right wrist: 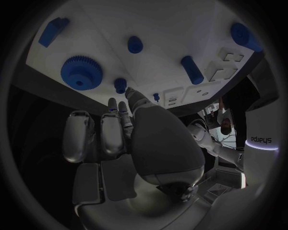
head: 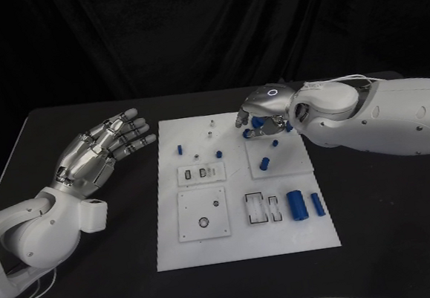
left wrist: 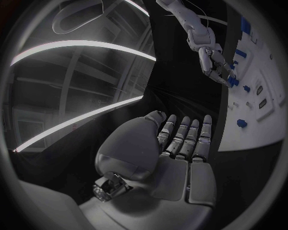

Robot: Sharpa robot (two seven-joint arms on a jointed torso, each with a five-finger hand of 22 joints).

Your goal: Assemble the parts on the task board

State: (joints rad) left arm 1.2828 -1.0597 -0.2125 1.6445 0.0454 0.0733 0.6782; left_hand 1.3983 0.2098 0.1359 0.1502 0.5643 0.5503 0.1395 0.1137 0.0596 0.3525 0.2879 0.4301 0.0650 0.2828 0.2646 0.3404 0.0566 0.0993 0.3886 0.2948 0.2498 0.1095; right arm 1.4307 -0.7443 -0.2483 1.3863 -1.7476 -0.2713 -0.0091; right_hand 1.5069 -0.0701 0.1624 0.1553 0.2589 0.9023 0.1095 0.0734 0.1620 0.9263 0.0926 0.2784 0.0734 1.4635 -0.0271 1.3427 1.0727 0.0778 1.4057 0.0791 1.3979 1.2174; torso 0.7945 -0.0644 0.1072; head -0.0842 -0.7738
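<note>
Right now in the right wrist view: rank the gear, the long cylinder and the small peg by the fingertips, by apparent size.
1. Blue gear, largest.
2. Long blue cylinder.
3. Small blue peg, smallest.
The fisheye lens and differing distance from the camera skew apparent sizes, so treat the order as looks only.

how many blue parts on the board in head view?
At least 7: two blue cylinders in the near right section, one peg mid-right, small ones at and, and two under the right hand at and. The hand may hide more.
</note>
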